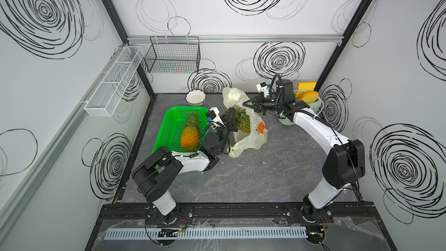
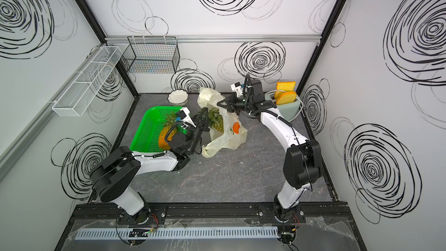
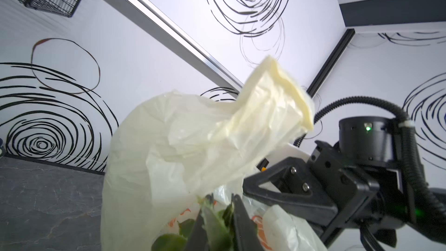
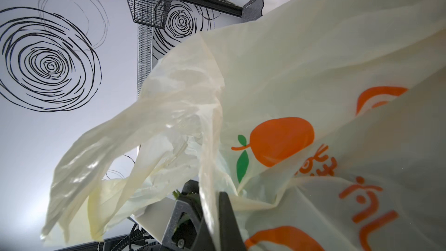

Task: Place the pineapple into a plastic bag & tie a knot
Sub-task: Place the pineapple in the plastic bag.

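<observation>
A pale-yellow plastic bag (image 1: pixel 251 138) printed with orange fruit sits open on the dark worktop (image 1: pixel 265 172), near a green basket (image 1: pixel 169 121) that holds a second pineapple (image 1: pixel 190 136). Inside the bag rests a pineapple (image 1: pixel 243 123), its green crown showing at the mouth. The left end effector (image 3: pixel 217 216) is closed on those crown leaves. The right end effector (image 4: pixel 214 216) is pressed together on a fold of the bag's film, holding the rim raised. One handle strip (image 3: pixel 272 97) stands loose above.
</observation>
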Robot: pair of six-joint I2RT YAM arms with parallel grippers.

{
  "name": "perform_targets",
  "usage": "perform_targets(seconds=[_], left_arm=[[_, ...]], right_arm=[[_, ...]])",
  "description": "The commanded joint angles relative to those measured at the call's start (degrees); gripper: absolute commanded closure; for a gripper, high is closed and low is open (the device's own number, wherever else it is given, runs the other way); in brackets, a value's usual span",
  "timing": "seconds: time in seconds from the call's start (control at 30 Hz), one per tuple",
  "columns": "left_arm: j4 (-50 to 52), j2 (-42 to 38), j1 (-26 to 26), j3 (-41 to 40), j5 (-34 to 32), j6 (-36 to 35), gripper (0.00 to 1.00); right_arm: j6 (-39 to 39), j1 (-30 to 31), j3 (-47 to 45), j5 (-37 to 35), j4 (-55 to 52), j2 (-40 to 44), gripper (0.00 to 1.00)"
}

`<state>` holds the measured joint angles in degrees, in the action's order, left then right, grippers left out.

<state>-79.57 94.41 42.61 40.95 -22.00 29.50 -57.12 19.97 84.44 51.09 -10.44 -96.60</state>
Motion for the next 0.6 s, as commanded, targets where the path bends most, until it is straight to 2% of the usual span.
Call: perform_targets(seconds=[0.0, 0.33, 0.4, 0.47, 0.57], left_arm=[[-10.66, -0.05, -0.12, 3.34, -1.27, 3.81, 1.00], [-15.19, 13.27, 2.13, 12.95, 2.19, -0.04, 1.00], [-15.30, 14.81, 2.14, 13.37, 3.28, 0.93, 0.98], [-15.88, 16.24, 2.22, 13.30, 5.58, 1.83, 0.91], [-14.99, 17.04, 3.19, 12.22, 7.71, 1.78, 0.89]], right_arm=[[-2.56, -0.41, -0.35, 0.66, 3.11, 2.60, 1.00], [-16.35, -0.41, -1.04, 4.08, 16.45, 3.29, 1.00], [-16.95, -0.38, -0.87, 4.24, 16.79, 3.64, 1.00], [-17.29, -0.43, -1.01, 4.15, 16.82, 4.06, 1.00], [-17.30, -0.39, -1.85, 3.63, 16.58, 4.94, 1.00]])
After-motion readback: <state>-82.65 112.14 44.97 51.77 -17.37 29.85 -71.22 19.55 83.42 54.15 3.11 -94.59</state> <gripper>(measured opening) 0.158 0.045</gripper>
